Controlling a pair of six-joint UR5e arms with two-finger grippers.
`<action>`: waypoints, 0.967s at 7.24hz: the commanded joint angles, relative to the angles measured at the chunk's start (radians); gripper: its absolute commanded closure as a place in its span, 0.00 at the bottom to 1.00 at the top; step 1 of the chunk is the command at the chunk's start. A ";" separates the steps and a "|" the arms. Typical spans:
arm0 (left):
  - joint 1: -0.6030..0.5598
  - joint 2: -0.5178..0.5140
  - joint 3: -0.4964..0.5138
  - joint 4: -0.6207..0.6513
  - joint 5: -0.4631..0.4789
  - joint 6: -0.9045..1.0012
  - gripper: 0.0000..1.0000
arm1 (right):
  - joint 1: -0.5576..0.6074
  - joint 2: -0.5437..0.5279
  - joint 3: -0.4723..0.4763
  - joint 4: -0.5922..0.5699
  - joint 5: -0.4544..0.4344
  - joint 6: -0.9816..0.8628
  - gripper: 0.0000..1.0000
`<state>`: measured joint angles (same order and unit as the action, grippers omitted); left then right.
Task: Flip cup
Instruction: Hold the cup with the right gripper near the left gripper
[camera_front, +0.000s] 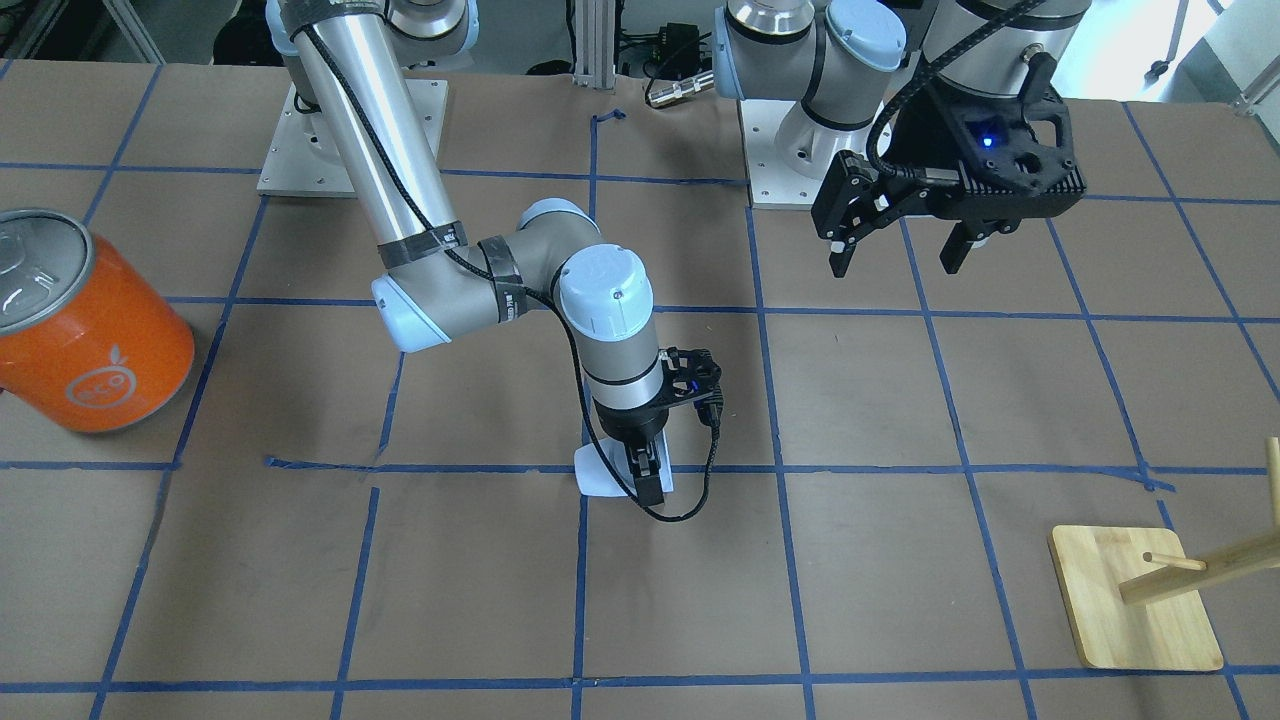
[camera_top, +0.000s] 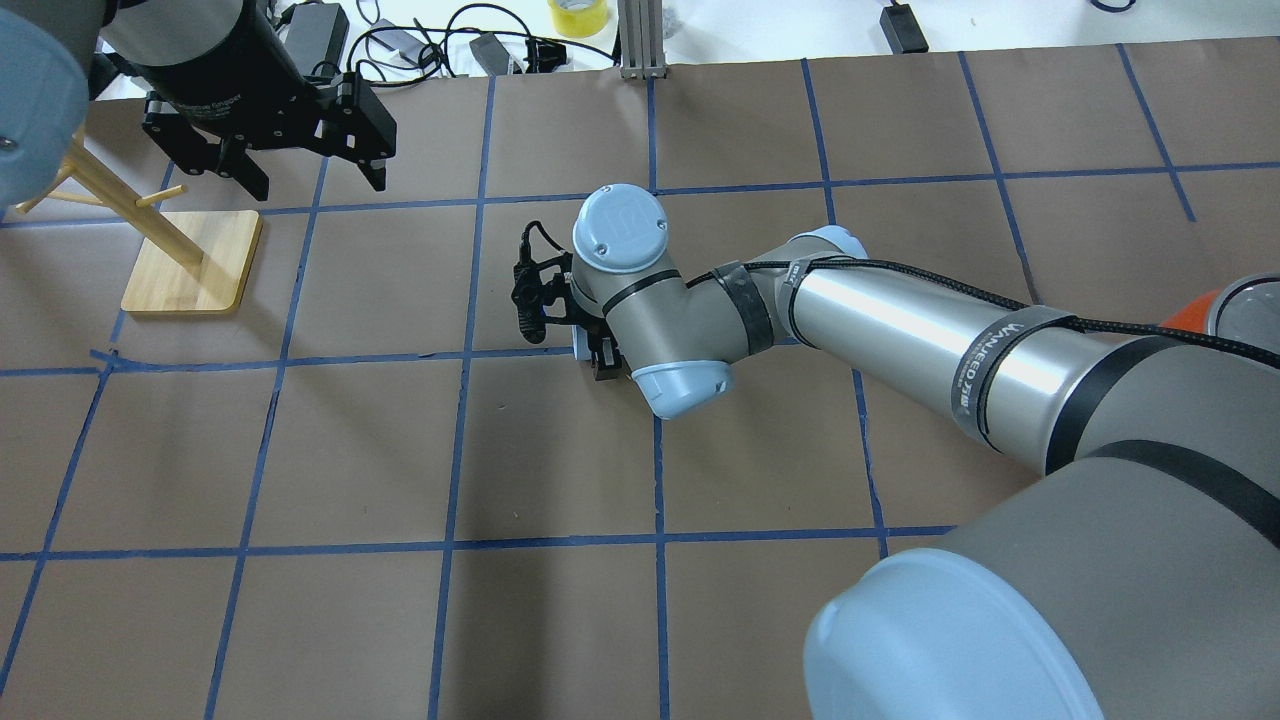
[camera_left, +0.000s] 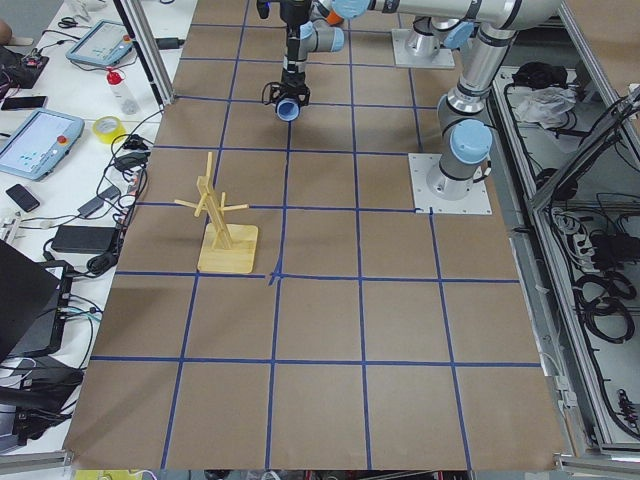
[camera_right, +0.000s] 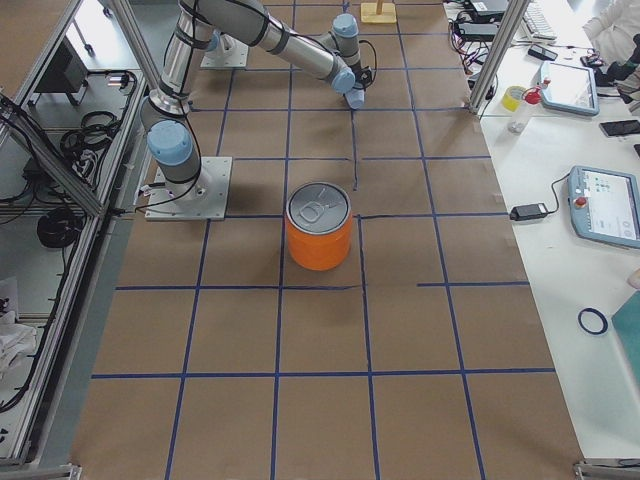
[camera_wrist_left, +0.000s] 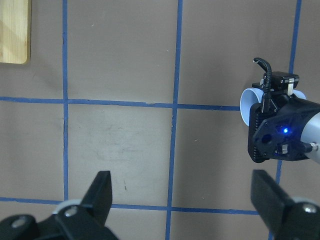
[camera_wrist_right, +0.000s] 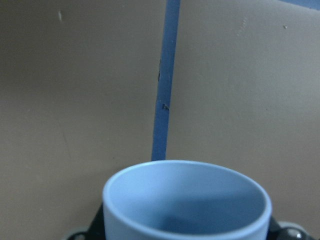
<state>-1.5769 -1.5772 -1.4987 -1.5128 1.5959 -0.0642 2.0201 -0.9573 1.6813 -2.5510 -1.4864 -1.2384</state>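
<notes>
Figure: two-arm rig at a paper-covered table marked off by a grid of blue tape.

The right gripper pointed down near the table's middle and was opening to let go of the cup, one finger on each side of its wall. The cup sat at a crossing of two tape lines. In the left wrist view the cup lay tipped on its side, with its mouth turned away from the gripper body. In the right wrist view the cup showed its round rim and light blue inside, open toward that camera, with dark fingers at its flanks. Whether the cup touched the paper could not be told. In the overhead view only a sliver of the cup showed beside the right gripper, under the wrist.

The left gripper hung above the table near its arm's base, jaws wide apart and holding nothing, well apart from the cup. Its two fingers framed bare paper in its own wrist view.

An orange can with a silver top stood upright toward the robot's right end of the table. A wooden rack with pegs stood toward the robot's left end. Both were well apart from the cup.
</notes>
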 joint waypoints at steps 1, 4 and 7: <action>0.002 0.002 0.000 -0.001 -0.001 0.003 0.00 | 0.000 0.000 0.000 0.006 -0.003 0.016 0.27; 0.000 0.000 0.000 -0.001 -0.001 -0.002 0.00 | 0.000 0.000 0.000 0.009 -0.003 0.020 0.20; 0.000 -0.003 0.000 0.000 -0.001 -0.006 0.00 | 0.000 -0.003 -0.002 0.011 -0.003 0.036 0.20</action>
<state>-1.5760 -1.5778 -1.4987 -1.5138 1.5943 -0.0708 2.0198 -0.9579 1.6804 -2.5412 -1.4895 -1.2075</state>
